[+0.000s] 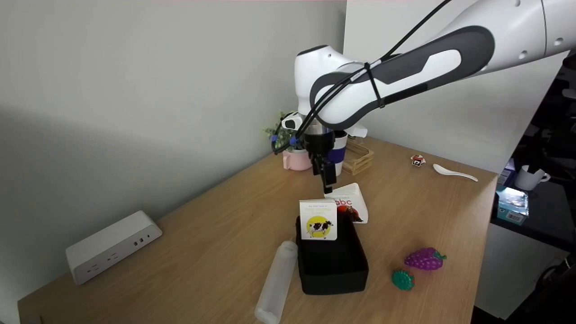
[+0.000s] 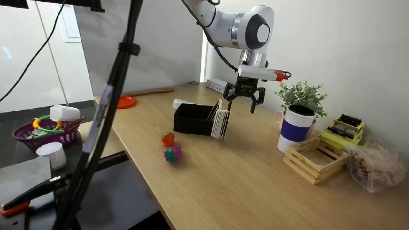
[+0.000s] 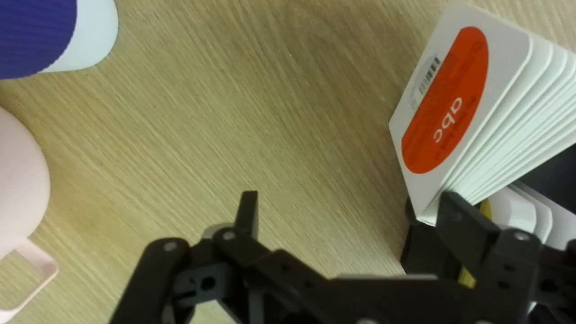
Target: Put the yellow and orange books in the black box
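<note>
The yellow book leans inside the black box at one end, its upper part rising above the rim; its edge also shows in an exterior view. Outside that same end, the orange book stands tilted against the box wall, its pages fanned out. My gripper hangs open above the table beside the books, with nothing between its fingers. In the wrist view, one fingertip overlaps a corner of the orange book; I cannot tell whether they touch.
A translucent bottle lies along one side of the box. Purple and green toys sit on the other side. Near the gripper stand a tall cup, a pink mug, a plant and a wooden crate.
</note>
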Tool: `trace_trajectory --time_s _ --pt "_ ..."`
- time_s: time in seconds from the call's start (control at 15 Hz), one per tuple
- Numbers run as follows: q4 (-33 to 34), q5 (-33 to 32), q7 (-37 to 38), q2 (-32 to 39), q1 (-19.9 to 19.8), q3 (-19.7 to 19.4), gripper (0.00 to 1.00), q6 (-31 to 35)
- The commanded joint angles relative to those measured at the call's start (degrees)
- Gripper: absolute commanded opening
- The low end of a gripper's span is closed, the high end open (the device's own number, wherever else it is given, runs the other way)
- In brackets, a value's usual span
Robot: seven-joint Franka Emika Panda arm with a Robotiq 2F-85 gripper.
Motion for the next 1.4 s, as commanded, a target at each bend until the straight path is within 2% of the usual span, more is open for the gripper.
trace_trajectory --time_s 0.0,0.4,1.33 --pt "-6.10 1.79 4.19 -3.63 -0.29 0.44 1.00 2.01" --pt "-12.08 3.18 10.09 -7.46 -0.46 1.06 1.00 4.61" --pt "-23.73 2.58 18.01 -15.15 -0.47 1.17 1.00 8.38"
